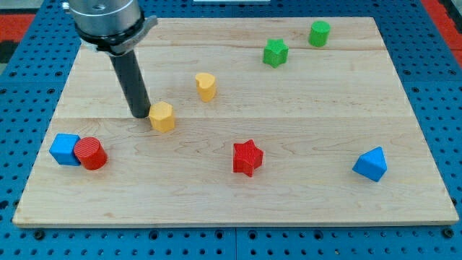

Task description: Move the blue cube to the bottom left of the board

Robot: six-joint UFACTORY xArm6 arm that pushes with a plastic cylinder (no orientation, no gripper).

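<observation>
Status: blue cube (65,149) sits at the view's left edge of the wooden board (289,209), lower-left area, touching the red cylinder (92,153) on its right side. It's already close to the bottom left corner; judging from this, you only need a short nudge toward the view's bottom.

No hand on this rig, so nothing to be open or closed. You've got a dark rod, and my tip (140,115) is down on the surface, just beside the yellow hexagonal block (162,116), on its left. The tip is well apart from the blue cube, up and to the right of it.

Handling, my read: the cube looks like small, light, rigid, smooth plastic or painted wood. It should slide easily on the board and may spin if you hit it off-centre. You can't grasp it, so push square on the middle of the top-side face. Watch the red cylinder; it's touching and will likely roll or get dragged along.

Other stuff:
- yellow heart-like block (206,85), matte
- red star (247,157)
- blue wedge-shaped block (370,164), right side
- green star-like block (275,52) and green cylinder (319,33), top right

Board is pale grained wood, sitting on a blue pegboard (29,79).
</observation>
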